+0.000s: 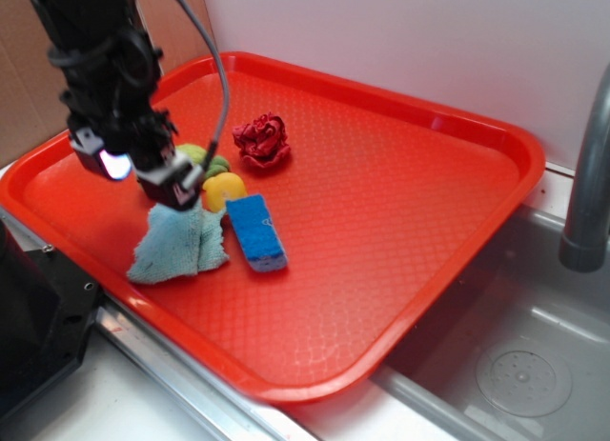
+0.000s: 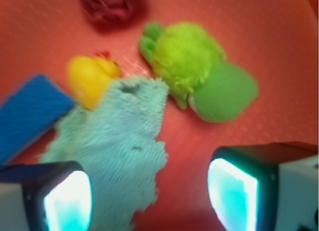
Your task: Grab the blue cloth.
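The blue cloth (image 1: 179, 246), a pale teal fuzzy rag, lies crumpled on the red tray (image 1: 381, 203) near its front left edge. In the wrist view the cloth (image 2: 112, 146) spreads from the centre toward the lower left. My gripper (image 1: 157, 170) hangs just above the cloth's far edge. Its jaws stand wide apart: the left fingertip (image 2: 67, 201) is over the cloth, the right fingertip (image 2: 232, 193) over bare tray. My gripper (image 2: 149, 198) is open, and only the cloth's right edge lies in the gap.
A bright blue sponge (image 1: 255, 232) lies right of the cloth. A yellow duck (image 1: 225, 188) and a green plush toy (image 2: 197, 71) sit just behind it. A dark red fabric rose (image 1: 262, 140) lies farther back. A sink and faucet (image 1: 586, 174) are at the right.
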Controlling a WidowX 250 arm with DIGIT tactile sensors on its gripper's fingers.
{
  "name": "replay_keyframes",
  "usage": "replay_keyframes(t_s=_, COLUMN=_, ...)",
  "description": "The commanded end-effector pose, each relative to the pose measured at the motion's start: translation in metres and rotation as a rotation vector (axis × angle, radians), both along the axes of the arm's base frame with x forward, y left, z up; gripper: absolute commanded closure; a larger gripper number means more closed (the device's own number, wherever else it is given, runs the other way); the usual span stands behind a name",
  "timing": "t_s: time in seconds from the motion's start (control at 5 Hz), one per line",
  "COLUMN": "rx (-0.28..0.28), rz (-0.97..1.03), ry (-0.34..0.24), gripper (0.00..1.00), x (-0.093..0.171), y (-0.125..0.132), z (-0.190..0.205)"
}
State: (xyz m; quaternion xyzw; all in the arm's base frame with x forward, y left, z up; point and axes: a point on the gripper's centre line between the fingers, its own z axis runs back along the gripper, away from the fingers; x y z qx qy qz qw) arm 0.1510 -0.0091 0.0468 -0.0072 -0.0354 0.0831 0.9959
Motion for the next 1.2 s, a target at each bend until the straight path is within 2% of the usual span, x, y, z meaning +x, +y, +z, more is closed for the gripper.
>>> replay_keyframes(t_s=0.0, rx=-0.087, rz=-0.086, ry=-0.047, gripper=0.0, x=0.013, y=-0.009, z=-0.034)
replay_keyframes(t_s=0.2, rx=-0.083, rz=-0.091, ry=-0.048, gripper=1.0, x=0.013, y=-0.013, z=-0.037)
replay_keyframes(t_s=0.6, rx=-0.078, rz=-0.08, ry=-0.035, gripper=1.0, x=0.01, y=-0.016, z=-0.028)
replay_keyframes(t_s=0.8, rx=-0.08, rz=-0.049, ry=0.006, gripper=1.0, x=0.011, y=-0.018, z=-0.012)
replay_keyframes(t_s=1.0, rx=-0.023, rz=0.046, ry=0.078, gripper=1.0, x=0.011, y=-0.02, z=0.015)
